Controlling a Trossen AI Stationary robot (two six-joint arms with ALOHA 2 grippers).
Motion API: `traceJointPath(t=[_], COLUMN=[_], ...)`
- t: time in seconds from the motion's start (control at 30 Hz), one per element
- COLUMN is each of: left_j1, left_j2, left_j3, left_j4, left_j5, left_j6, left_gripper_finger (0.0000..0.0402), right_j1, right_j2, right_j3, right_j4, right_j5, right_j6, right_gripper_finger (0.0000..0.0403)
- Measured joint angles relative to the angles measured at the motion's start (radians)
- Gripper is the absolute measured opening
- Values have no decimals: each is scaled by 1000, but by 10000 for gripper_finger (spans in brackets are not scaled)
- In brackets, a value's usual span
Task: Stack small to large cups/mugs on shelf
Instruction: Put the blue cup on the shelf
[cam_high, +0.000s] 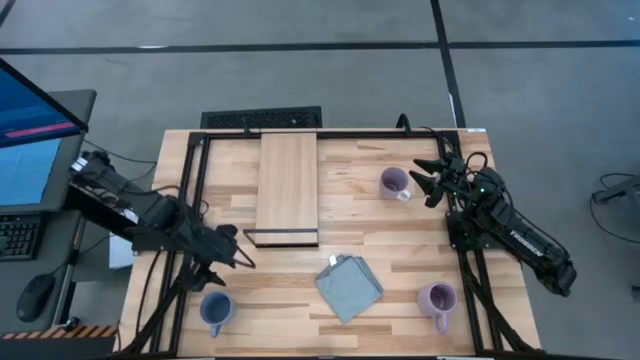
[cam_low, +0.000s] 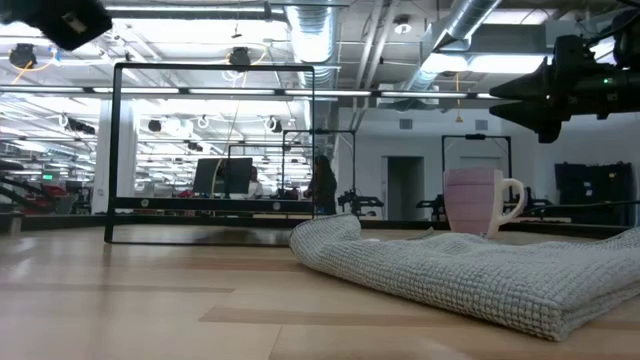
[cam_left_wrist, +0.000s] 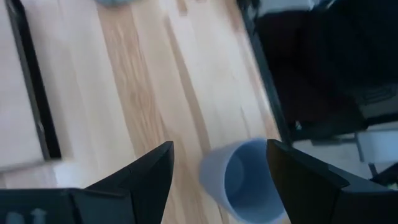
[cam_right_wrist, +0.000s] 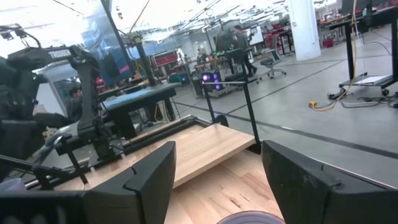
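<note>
The dusty blue mug (cam_high: 216, 310) stands upright near the table's near left corner; the left wrist view shows its open mouth (cam_left_wrist: 245, 183). My left gripper (cam_high: 243, 252) hovers open above and to the far right of it, touching nothing (cam_left_wrist: 217, 165). One lilac mug (cam_high: 394, 183) stands at the far right, its rim just showing (cam_right_wrist: 249, 218); my right gripper (cam_high: 428, 182) is open, raised beside it (cam_right_wrist: 217, 168). The second lilac mug (cam_high: 437, 299) stands near the near right edge (cam_low: 478, 201). The light-wood shelf (cam_high: 288, 186) lies on the far middle of the table.
A folded grey-blue cloth (cam_high: 348, 288) lies on the table between the blue mug and the near lilac mug, filling the low view's foreground (cam_low: 470, 270). Black frame rails (cam_high: 190, 200) run along both sides of the table. A monitor and keyboard sit left of the table.
</note>
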Motion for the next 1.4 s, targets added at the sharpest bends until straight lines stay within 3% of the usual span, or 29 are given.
traceJointPath(t=[0.9,1.4], left_j1=[-173,-173], left_j2=[315,347], left_j3=[0,0], left_j4=[-75,-78], left_j5=[-10,-11], left_j6=[-115,-143], left_gripper_finger=[247,247], right_j1=[0,0], right_j2=[0,0], right_j3=[0,0], right_j4=[-1,-1], right_j5=[0,0], right_j6=[79,79], right_gripper_finger=[260,260])
